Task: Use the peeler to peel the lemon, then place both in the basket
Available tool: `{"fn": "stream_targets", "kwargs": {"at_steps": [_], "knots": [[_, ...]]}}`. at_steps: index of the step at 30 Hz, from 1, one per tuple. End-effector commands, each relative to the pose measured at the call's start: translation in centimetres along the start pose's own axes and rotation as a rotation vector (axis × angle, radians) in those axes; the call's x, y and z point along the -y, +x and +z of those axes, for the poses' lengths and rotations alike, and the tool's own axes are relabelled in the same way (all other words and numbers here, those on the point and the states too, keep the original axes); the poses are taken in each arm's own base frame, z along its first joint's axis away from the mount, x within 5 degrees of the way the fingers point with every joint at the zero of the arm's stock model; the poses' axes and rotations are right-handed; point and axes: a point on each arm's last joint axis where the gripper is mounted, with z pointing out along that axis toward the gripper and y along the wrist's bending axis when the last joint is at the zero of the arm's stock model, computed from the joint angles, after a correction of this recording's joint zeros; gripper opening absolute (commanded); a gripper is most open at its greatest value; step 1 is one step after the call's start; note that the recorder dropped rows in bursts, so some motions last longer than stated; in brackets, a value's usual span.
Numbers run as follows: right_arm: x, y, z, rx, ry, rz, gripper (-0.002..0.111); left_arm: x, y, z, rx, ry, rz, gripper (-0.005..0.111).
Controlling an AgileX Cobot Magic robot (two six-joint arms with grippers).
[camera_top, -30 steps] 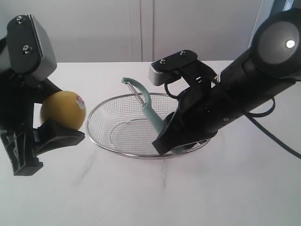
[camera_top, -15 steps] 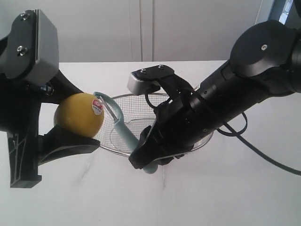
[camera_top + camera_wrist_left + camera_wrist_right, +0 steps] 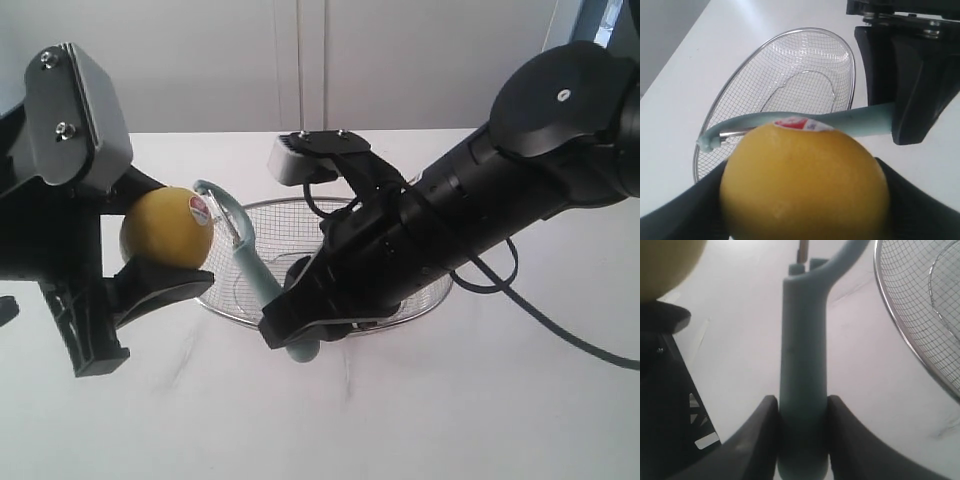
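Lemon (image 3: 165,227) held up off the bench (image 3: 450,400), clamped between the left gripper (image 3: 160,240) jaws, red-and-white sticker (image 3: 200,208) toward the peeler (image 3: 245,262). Peeler head lies against the lemon's sticker side and looks to be touching; its handle is clamped in the right gripper (image 3: 298,335). Basket (image 3: 275,225) on the bench just behind the peeler, right of the lemon.

Right arm (image 3: 480,200) overhangs basket (image 3: 278,208); lemon (image 3: 160,228), peeler (image 3: 253,278) block one rim; table (image 3: 430,420) front open.
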Motion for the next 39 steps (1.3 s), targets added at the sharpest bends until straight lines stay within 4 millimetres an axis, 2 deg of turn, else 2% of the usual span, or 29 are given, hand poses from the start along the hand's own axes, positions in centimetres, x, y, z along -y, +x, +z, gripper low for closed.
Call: {"fn": "stream_targets", "kwargs": {"at_steps": [1, 17, 39], "knots": [[-0.1, -0.4, -0.1, 0.032, 0.006, 0.01, 0.0, -0.1, 0.0, -0.1, 0.02, -0.029, -0.027, 0.0], [0.0, -0.6, -0.1, 0.055, 0.02, 0.018, 0.0, -0.7, 0.5, 1.7, -0.014, -0.051, -0.056, 0.0], [-0.2, -0.6, -0.1, 0.047, 0.005, 0.022, 0.0, -0.8, 0.7, 2.1, -0.02, -0.054, -0.061, 0.0]]}}
